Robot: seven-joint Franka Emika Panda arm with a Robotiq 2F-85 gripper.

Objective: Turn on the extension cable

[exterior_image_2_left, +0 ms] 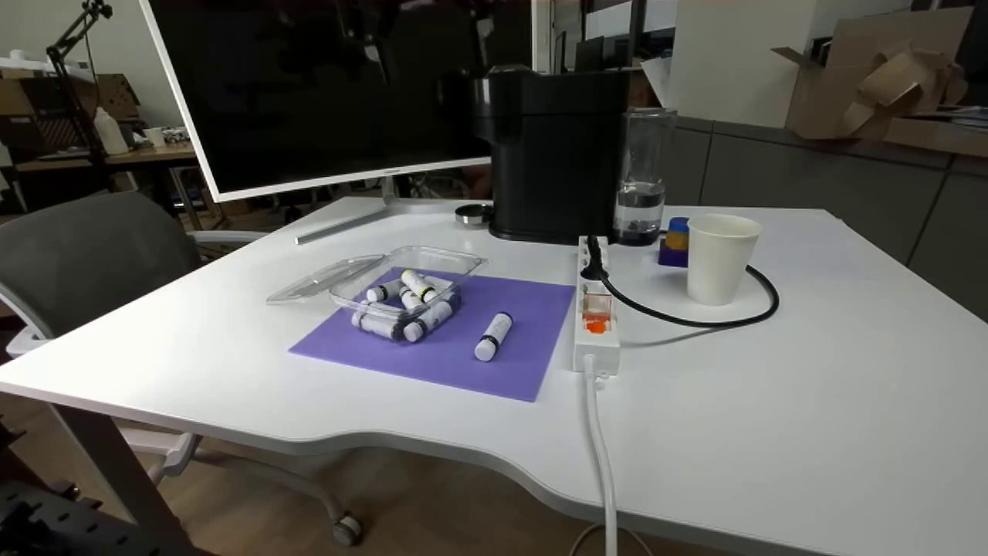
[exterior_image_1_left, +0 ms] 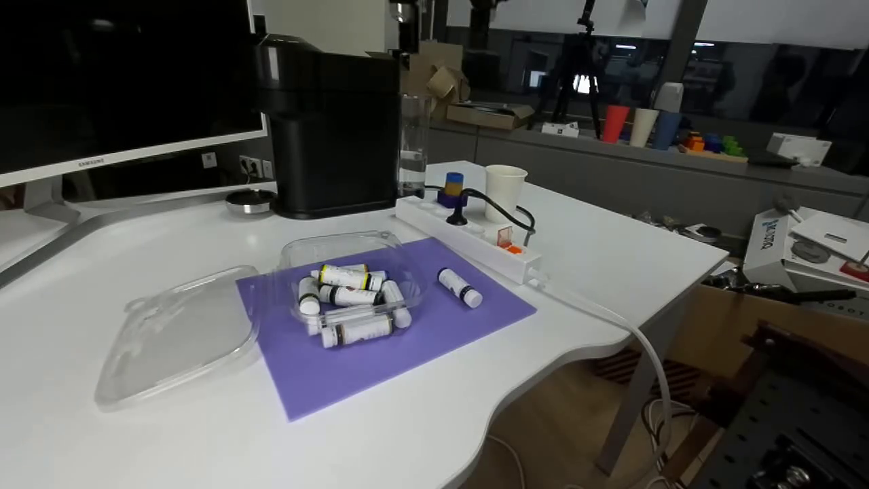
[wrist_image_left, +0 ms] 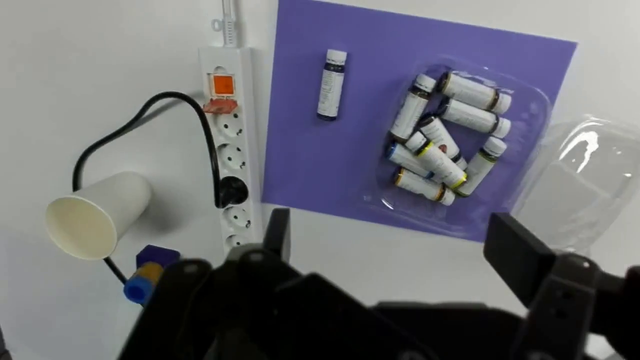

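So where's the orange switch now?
The orange switch is upper left in the wrist view, on the white power strip, beside its open red flap.

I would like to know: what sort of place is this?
Probably an office or lab, though I cannot tell which: a large monitor, a wheeled chair and, in the background, a tripod suggest it.

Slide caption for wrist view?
Open gripper above desk; power strip, cover raised off its orange switch, beside purple mat.
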